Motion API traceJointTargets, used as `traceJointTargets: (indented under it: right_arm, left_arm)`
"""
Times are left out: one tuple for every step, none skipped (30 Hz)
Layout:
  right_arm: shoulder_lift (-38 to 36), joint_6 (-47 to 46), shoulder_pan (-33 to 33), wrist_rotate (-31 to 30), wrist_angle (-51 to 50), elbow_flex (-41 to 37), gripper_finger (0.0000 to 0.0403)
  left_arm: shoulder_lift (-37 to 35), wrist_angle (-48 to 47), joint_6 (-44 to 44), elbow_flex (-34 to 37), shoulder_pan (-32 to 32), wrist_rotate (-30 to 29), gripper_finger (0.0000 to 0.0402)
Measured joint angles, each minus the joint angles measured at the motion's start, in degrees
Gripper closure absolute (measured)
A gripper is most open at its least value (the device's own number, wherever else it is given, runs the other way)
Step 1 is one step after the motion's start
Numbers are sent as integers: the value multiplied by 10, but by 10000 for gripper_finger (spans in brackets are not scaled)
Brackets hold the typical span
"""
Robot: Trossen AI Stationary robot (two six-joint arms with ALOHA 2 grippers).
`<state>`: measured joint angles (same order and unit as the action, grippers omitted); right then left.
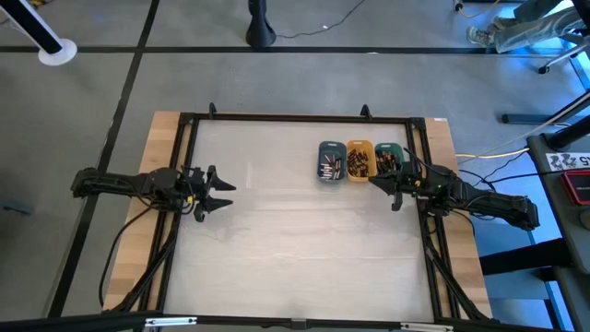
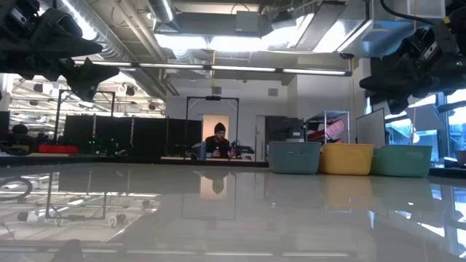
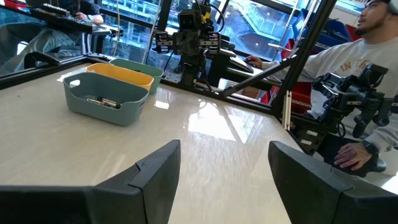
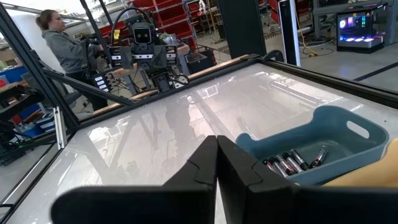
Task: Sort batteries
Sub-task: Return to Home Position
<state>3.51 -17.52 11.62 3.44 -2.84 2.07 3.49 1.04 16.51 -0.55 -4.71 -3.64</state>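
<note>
My clenched, empty right claw (image 1: 387,184) hangs just beside the trays (image 1: 359,142) holding the batteries (image 1: 329,166), far nearer them than my released left claw (image 1: 221,194).

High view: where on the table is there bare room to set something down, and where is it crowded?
Bare: the table between the left tool and right tool, and everything from there to the lower rail of the frame. Crowded: the blue tray, yellow tray and green tray, side by side next to the right tool.
</note>
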Motion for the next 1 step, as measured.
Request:
traceJointTargets:
  right_arm:
    - [0,0,0,0,0,0,393]
  left_arm:
    - [0,0,0,0,0,0,169]
